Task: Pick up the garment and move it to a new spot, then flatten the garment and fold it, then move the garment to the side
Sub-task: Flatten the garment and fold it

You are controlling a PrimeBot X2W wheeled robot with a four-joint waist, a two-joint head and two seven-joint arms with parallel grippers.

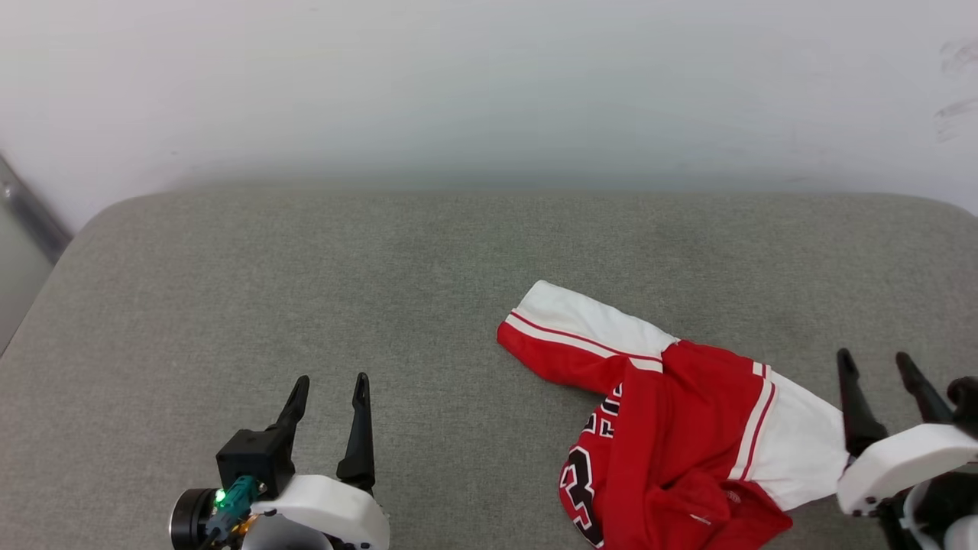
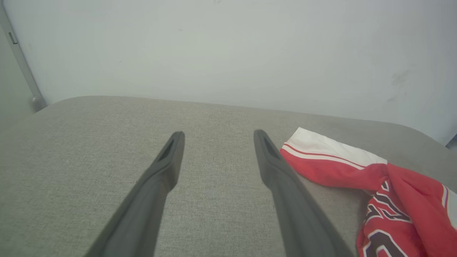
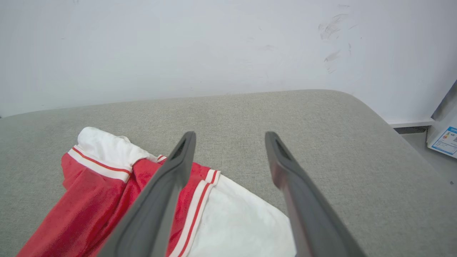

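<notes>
Garment (image 1: 672, 428): red T-shirt with white sleeves and red-white striped trim. It lies crumpled on the grey padded surface (image 1: 306, 290), in the near right part of the head view.
Garment lay: not flat. The red body is bunched and folded over itself, and the black, white-outlined lettering (image 1: 581, 489) is only partly exposed.
Far sleeve (image 1: 581, 321): stretches away toward the middle of the surface and rests flat.
Near sleeve (image 1: 795, 451): spreads toward the right edge, just beside the right gripper.
Right gripper (image 1: 874, 357): fingers spread apart with nothing between them. In the right wrist view its left finger crosses over the striped trim; whether it touches the cloth cannot be confirmed.
Left gripper (image 1: 331, 380): fingers spread apart and holding nothing. It hovers over bare surface, well apart from the garment body, with the far sleeve off to its right.
Surroundings: the plain pale wall (image 1: 489, 76) stands behind the surface.
Progress, done: the garment rests free of both grippers. Whether this is its new spot cannot be judged from these views.
Progress, left: flattening, folding and the move to the side all appear outstanding.
Next requirement (judgement): spread the bunched body before any fold.
</notes>
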